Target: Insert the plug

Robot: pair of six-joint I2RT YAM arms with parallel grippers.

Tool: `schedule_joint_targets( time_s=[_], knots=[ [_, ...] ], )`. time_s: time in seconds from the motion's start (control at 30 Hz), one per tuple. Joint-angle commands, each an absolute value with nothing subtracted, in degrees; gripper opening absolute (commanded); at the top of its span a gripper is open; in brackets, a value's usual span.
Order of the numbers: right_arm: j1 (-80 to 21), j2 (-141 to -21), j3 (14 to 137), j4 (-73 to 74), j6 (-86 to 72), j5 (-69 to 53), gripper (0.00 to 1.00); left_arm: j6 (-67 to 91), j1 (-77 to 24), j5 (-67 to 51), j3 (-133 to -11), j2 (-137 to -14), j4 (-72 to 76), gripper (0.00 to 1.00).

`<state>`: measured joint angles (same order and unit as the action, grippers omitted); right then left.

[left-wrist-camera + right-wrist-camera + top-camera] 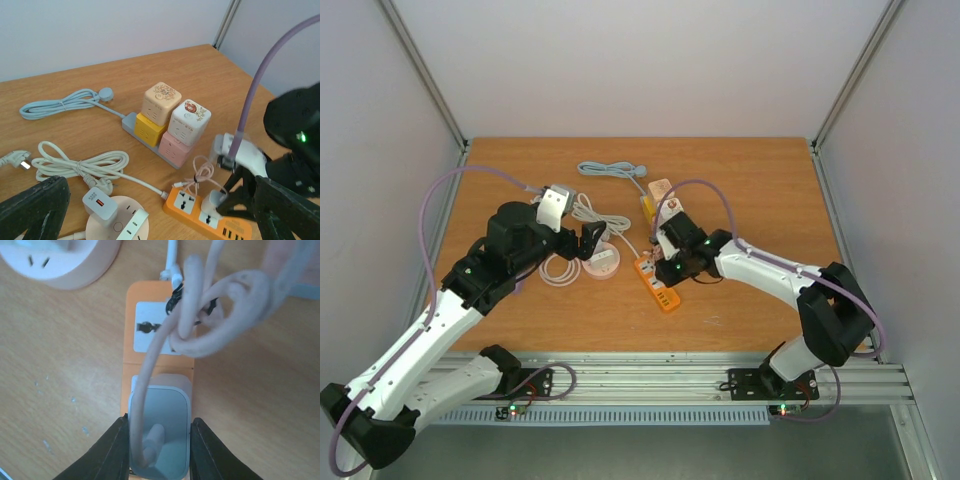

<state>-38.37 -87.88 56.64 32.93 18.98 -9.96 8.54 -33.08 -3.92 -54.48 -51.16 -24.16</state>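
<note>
I count one orange power strip [655, 280], one white plug adapter [172, 415] and one thin pinkish cable coil [235, 295]. One round socket hub [125, 227], one white USB charger [99, 204]. Four cube sockets [161, 102]: peach, yellow, white, pink. One grey base [129, 122]. Two bundled cords: one blue-grey cord [60, 106], one white cord [80, 167].
</note>
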Motion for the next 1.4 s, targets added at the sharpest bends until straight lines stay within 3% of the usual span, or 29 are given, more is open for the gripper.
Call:
schedule_joint_targets(
  time_s=[0.0, 0.13, 0.4, 0.63, 1.2, 1.27, 1.37],
  knots=[
    [-45.93, -89.18, 53.91, 36.87, 12.14, -1.16, 0.06, 8.24, -32.70, -4.57, -54.54, -51.76, -22.12, 0.99],
    [-49.39, -90.63, 52.94, 36.03, 6.31, 7.46, 0.06, 8.26, -32.60, -4.62, -54.51, -51.76, -22.17, 0.99],
    [-49.39, -93.12, 50.41, 33.76, 0.58, 6.80, 0.10, 8.53, -32.51, -3.91, -54.40, -51.03, -22.85, 0.99],
    [-49.18, -90.99, 53.64, 34.86, -2.34, 5.81, 0.26, 9.74, -32.52, -3.38, -55.30, -51.39, -24.43, 0.99],
    [-46.60, -95.23, 53.68, 34.03, -3.59, 4.54, 0.27, 14.62, -32.35, 2.33, -57.79, -52.38, -29.55, 0.99],
    [-46.65, -93.78, 55.09, 35.41, -3.60, 5.13, 0.33, 17.56, -32.37, 5.66, -59.14, -53.20, -32.12, 0.99],
    [-46.59, -89.58, 58.39, 36.94, -3.52, 5.51, 0.51, 24.64, -32.32, 11.50, -61.36, -53.90, -38.65, 0.99]
  ],
)
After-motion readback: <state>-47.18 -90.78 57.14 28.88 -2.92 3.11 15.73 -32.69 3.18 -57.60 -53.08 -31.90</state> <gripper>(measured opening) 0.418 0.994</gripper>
